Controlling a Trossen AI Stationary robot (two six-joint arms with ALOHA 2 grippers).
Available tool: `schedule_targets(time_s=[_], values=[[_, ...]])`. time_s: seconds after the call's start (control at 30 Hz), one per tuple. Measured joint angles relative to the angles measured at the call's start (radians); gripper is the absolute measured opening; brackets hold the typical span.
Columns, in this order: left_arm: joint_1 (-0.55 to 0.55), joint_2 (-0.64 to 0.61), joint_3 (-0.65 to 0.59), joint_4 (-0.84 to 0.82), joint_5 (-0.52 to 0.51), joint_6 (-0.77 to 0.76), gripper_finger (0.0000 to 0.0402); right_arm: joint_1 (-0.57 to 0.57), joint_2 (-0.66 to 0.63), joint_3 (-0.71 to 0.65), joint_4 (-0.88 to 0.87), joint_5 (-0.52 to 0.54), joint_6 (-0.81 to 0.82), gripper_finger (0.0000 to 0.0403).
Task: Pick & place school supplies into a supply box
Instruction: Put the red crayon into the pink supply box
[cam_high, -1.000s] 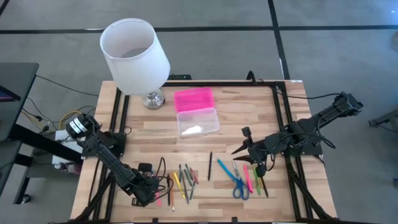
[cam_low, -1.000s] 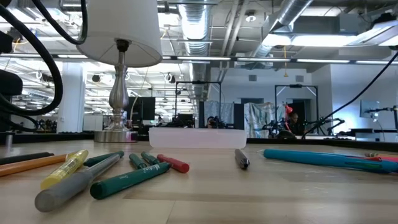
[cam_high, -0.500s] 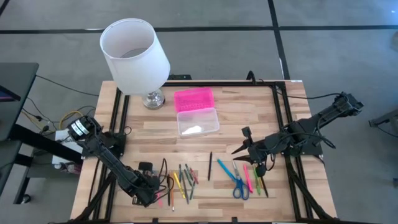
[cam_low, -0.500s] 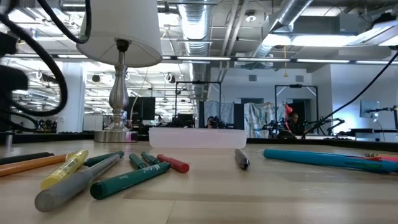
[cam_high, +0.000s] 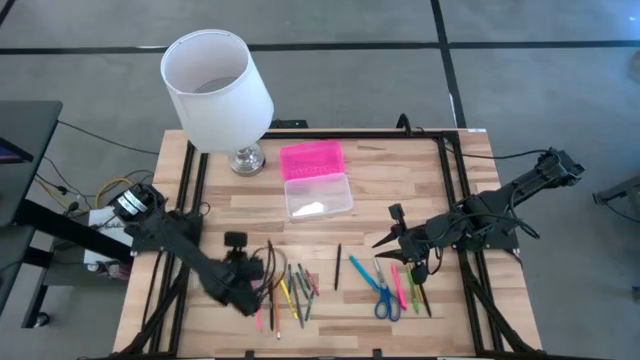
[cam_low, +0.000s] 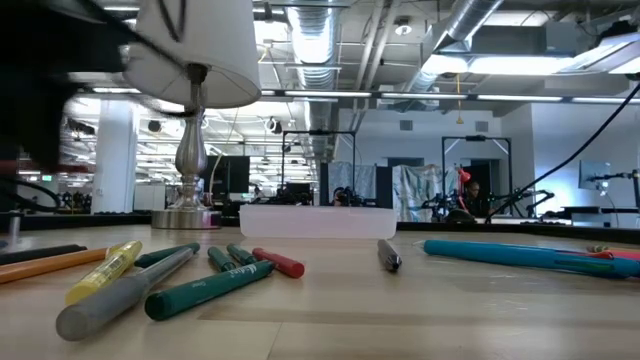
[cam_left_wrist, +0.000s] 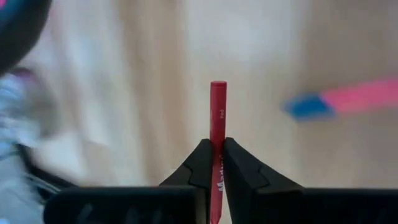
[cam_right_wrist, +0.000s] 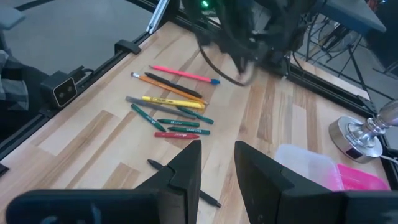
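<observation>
- Table (cam_high: 400, 170): pale wood planks, showing a smooth matt grain.
- Box (cam_high: 317, 195): clear plastic base looking glossy; lid (cam_high: 311, 159) showing as bright pink plastic.
- Lamp base (cam_low: 188, 215): polished metal, shining.
- Shade (cam_high: 213, 90): white, looking matt.
- Marker (cam_left_wrist: 217, 124): red plastic, appearing smooth.

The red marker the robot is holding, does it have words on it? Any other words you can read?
"Red": small print on the red marker, just readable.
More white letters lower down: hidden between the left gripper's jaws.
Green marker: print too small to read.
</observation>
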Motion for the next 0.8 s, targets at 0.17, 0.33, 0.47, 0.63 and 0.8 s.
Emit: schedule_targets(time_s=[0.17, 0.33, 0.47, 0.63, 0.8], values=[[0.222, 0.000, 0.001, 0.114, -0.184, 0.189, 0.0015, 0.000, 0.000, 0.000, 0.002, 0.000, 0.000, 0.0093], [0.471, -0.001, 0.001, 0.407, -0.186, 0.504, 0.0016, 0.000, 0.000, 0.000, 0.002, 0.000, 0.011, 0.0093], [0.640, -0.002, 0.002, 0.650, -0.058, 0.709, 0.0016, 0.000, 0.000, 0.000, -0.013, 0.000, 0.033, 0.0093], [0.781, -0.002, 0.002, 0.792, 0.067, 0.819, 0.0016, -0.006, 0.000, 0.000, -0.042, 0.000, 0.045, 0.0093], [0.859, -0.002, 0.003, 0.836, 0.182, 0.855, 0.0017, -0.037, 0.000, 0.000, -0.063, 0.000, 0.045, 0.0093]])
